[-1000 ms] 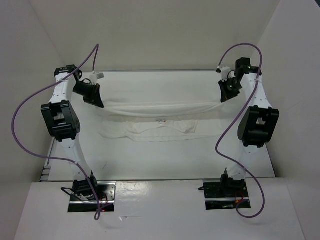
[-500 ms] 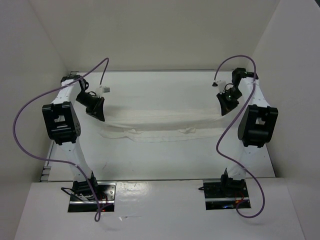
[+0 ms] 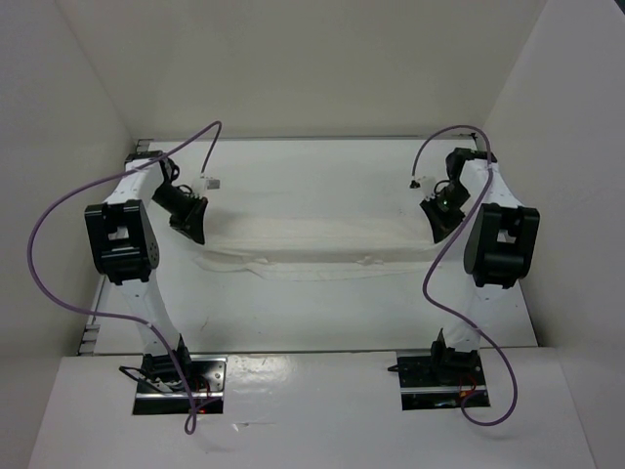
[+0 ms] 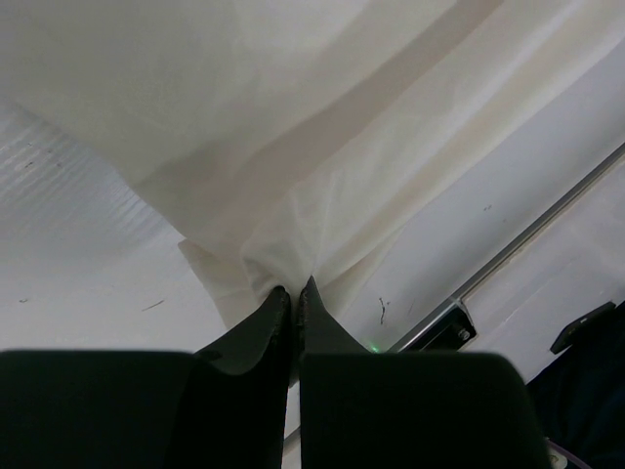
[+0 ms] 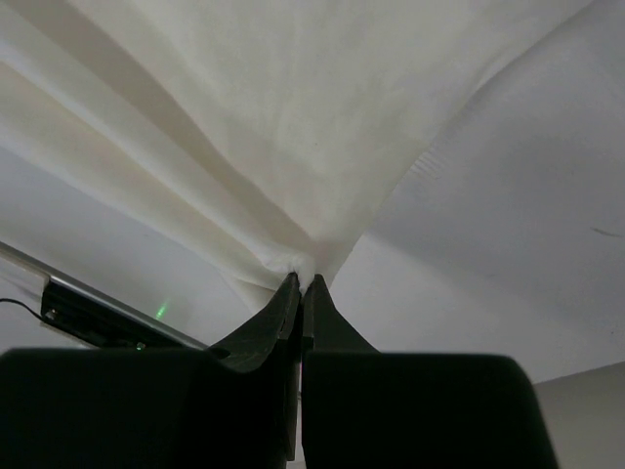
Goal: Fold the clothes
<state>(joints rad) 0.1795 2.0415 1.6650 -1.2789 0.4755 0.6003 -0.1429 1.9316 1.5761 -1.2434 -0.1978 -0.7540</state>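
- The white garment (image 3: pixel 312 239) is spread as a long, narrow band across the middle of the table (image 3: pixel 322 313), running left to right between the two grippers.
- Its near edge lies rumpled on the table top. Whether the far part rests flat or hangs just above the surface cannot be told from the top view.
- In the left wrist view the garment (image 4: pixel 293 147) fans out from a bunched corner, with long folds running away from that point.
- The left gripper (image 3: pixel 194 231) has its dark jaws pressed nearly together on that corner; from its own camera, the left gripper (image 4: pixel 295 291) shows cloth pinched right at the fingertips.
- In the right wrist view the garment (image 5: pixel 322 147) likewise gathers to a point and spreads outward in creases.
- The right gripper (image 3: pixel 437 227) is clamped on the opposite end, and up close the right gripper (image 5: pixel 301 283) has the fabric caught between jaws that all but touch.
- Both arms lean inward over the table, each trailing a purple cable (image 3: pixel 39 234).
- Plain white walls (image 3: pixel 293 59) enclose the table on three sides.
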